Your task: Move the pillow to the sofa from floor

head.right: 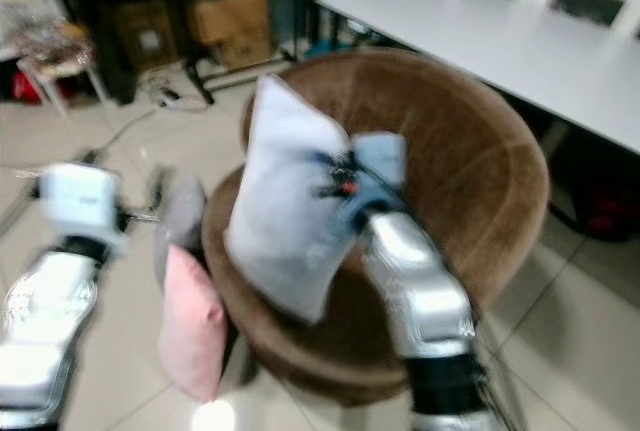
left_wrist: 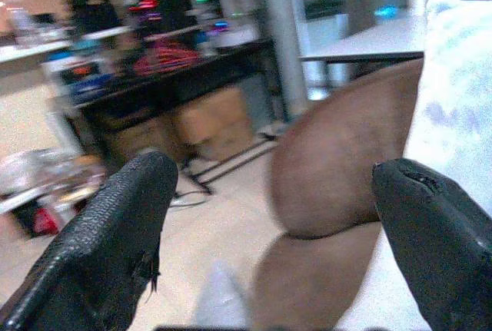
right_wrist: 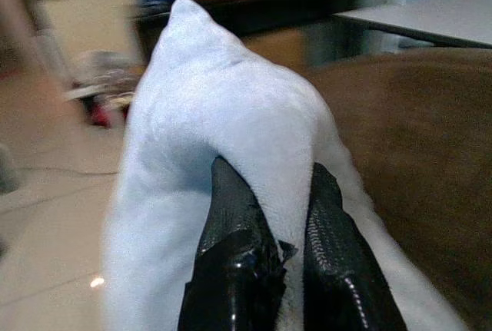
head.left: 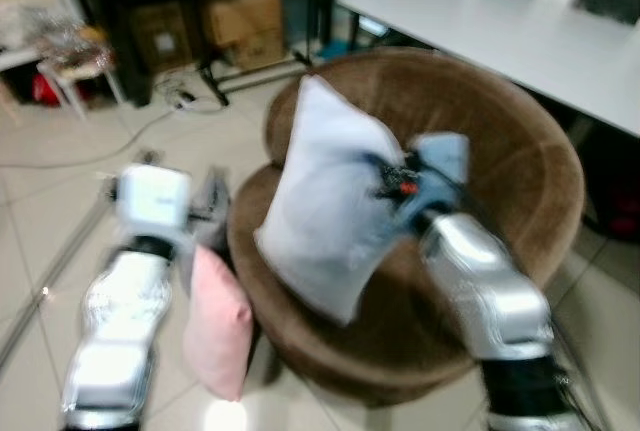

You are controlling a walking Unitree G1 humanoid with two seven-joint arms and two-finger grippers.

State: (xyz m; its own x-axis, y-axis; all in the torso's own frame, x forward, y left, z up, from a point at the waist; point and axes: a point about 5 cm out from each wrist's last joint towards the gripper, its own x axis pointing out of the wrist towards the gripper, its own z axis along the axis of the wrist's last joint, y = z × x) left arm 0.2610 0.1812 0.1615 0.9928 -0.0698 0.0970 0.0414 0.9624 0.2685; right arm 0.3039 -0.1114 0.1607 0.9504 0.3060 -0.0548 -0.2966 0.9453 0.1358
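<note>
A pale blue pillow [head.left: 325, 201] stands on edge over the seat of the round brown sofa chair [head.left: 520, 151]. My right gripper [right_wrist: 280, 193] is shut on the pillow's edge, the fabric pinched between its two black fingers [right_wrist: 231, 223]. The right arm [head.left: 485, 286] reaches in from the lower right. My left gripper [left_wrist: 269, 216] is open, held beside the chair's left side with nothing between its fingers. The left arm [head.left: 130, 301] is low on the left. The pillow [left_wrist: 461, 93] also edges into the left wrist view.
A pink pillow [head.left: 220, 326] leans against the chair's left side on the tiled floor. A white table [head.left: 520, 31] stands behind the chair on the right. Dark shelving with cardboard boxes [head.left: 245, 26] and cables [head.left: 185, 96] lie at the back left.
</note>
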